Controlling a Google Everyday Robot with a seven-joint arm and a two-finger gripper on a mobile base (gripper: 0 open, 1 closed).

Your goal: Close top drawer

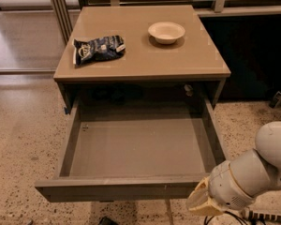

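Observation:
The top drawer (131, 189) is pulled fully out of the taupe cabinet (140, 60). It is a wide, shallow grey-taupe box and it is empty inside. Its flat handleless front panel runs along the bottom of the camera view. My gripper (199, 204) is at the lower right, at the right part of that front panel. Its pale yellowish tip sits just in front of the panel, well left of its right corner. The white arm (257, 170) rises behind it to the right.
A dark blue chip bag (98, 49) and a cream bowl (166, 32) sit on the cabinet top. Speckled floor lies on both sides. A dark wall panel stands at the right, metal legs at the back. Cables (267, 215) lie by the arm.

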